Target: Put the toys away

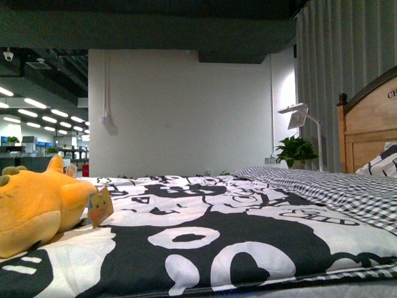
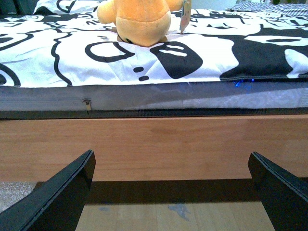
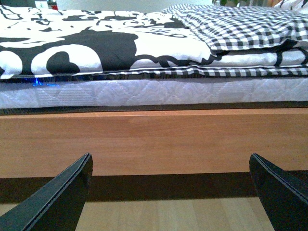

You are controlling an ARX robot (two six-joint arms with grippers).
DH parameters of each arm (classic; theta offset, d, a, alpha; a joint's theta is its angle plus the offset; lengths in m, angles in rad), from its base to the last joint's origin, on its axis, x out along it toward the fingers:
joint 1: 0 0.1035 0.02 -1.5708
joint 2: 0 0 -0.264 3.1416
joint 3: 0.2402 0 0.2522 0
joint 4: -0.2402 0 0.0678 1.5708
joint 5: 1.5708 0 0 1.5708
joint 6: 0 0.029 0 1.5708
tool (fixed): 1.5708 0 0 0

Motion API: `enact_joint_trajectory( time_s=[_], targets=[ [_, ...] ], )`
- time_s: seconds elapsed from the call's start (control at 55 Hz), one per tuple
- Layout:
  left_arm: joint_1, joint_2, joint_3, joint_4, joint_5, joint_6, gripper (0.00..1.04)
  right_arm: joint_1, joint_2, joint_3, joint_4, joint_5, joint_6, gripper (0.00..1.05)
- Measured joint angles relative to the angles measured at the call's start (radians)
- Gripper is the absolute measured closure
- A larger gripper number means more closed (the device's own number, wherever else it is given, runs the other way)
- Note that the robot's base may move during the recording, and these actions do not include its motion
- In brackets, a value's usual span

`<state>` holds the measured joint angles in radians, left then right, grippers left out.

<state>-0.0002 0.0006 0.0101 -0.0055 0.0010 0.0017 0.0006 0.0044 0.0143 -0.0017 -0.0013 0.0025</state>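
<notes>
On b&w bedspread (image 1: 205,242) — plush toy (image 1: 37,208); wood headboard (image 1: 366,133) right.

The left gripper (image 2: 171,159) stood wide open, with its two dark fingers (image 2: 62,197) spread far apart and holding nothing. The right gripper (image 3: 169,159) was in the same state, its fingers (image 3: 279,192) also spread wide and empty. Both grippers pointed forward and were held roughly level. Of each gripper, only the two fingers showed in its wrist view.
</notes>
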Motion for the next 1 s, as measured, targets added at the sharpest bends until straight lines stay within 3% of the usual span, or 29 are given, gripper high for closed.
enact_joint_trajectory(
  time_s=[0.999],
  targets=[
    [0.0,0.0,0.0,0.0,0.004,0.0,0.06,0.0,0.0,0.0,0.0,0.005,0.0,0.07]
  ],
)
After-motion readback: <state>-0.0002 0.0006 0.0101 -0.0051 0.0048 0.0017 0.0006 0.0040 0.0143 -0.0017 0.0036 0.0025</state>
